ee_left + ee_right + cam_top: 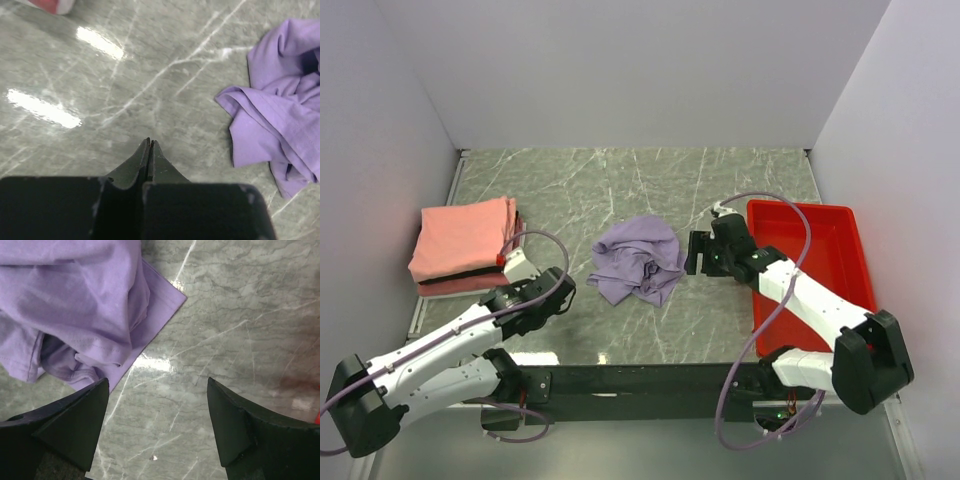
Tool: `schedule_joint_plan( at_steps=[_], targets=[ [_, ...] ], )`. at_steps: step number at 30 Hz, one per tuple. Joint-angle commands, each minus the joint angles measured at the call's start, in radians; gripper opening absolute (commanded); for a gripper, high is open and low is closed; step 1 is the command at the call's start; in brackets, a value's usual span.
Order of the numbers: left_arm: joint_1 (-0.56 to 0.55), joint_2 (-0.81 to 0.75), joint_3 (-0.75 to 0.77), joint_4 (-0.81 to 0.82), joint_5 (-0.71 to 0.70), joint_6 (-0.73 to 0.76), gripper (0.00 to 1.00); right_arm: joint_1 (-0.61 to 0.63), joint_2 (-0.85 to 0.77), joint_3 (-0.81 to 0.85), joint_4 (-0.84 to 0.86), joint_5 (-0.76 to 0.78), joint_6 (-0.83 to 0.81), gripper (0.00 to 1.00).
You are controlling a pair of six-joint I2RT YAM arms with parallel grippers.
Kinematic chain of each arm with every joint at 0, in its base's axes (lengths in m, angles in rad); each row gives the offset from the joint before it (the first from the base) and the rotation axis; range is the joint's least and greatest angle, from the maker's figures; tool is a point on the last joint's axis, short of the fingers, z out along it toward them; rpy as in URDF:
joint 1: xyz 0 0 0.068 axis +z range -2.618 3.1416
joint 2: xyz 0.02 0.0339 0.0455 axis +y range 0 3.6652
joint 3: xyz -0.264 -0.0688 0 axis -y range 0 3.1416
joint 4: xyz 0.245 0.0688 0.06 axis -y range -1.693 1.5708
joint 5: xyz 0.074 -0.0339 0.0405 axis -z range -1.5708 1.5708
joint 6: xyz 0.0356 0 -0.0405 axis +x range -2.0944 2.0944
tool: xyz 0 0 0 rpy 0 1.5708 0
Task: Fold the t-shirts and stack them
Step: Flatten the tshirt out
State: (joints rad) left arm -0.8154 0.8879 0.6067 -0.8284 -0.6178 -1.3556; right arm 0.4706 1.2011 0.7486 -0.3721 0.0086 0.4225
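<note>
Left gripper [150, 144] sits pinched together, right gripper [156, 390] gapes empty just beside the crumpled lavender t-shirt [640, 260] on the marble table [570, 190]

Readable text, labels, brands, numbers, signs: none in any view. Surfaces checked: purple t-shirt [638, 262], folded pink t-shirts [465, 240], red tray [825, 250], marbled table [620, 190]. No lettering can be made out on any of them.

The white-and-black left arm [430, 352] stretches low and forward, its black two-finger left gripper [150, 146] pressed shut, fingertips touching. The matching right arm [817, 302] bends inward, its black right gripper [156, 390] spread wide, nothing between the fingers.
</note>
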Motion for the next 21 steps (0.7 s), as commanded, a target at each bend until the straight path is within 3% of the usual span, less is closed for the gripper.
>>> schedule_joint_plan(
  at_steps=[1,6,7,8,9,13,17,21],
  targets=[
    [-0.002,-0.023,0.042,-0.067,-0.068,-0.043,0.00,-0.006,0.055,0.058,-0.008,0.016,0.016,0.84],
    [-0.002,-0.044,0.013,0.044,-0.004,0.035,0.00,-0.006,0.145,0.087,-0.004,0.036,0.030,0.84],
    [-0.002,-0.044,-0.007,0.092,0.025,0.073,0.05,-0.006,0.158,0.109,-0.010,0.040,0.035,0.82],
    [-0.002,-0.044,-0.015,0.206,0.096,0.142,0.20,-0.007,0.166,0.118,-0.019,0.063,0.042,0.82],
    [-0.002,-0.041,-0.025,0.257,0.125,0.168,0.46,-0.009,0.170,0.123,-0.024,0.077,0.064,0.82],
    [-0.002,-0.009,-0.084,0.495,0.240,0.250,0.79,-0.047,0.158,0.127,-0.030,0.091,0.088,0.82],
    [-0.002,0.109,-0.061,0.566,0.271,0.279,0.86,-0.104,0.144,0.103,-0.001,0.027,0.095,0.82],
    [-0.002,0.280,-0.028,0.610,0.297,0.294,0.83,-0.125,0.159,0.092,0.018,-0.038,0.088,0.82]
  ],
)
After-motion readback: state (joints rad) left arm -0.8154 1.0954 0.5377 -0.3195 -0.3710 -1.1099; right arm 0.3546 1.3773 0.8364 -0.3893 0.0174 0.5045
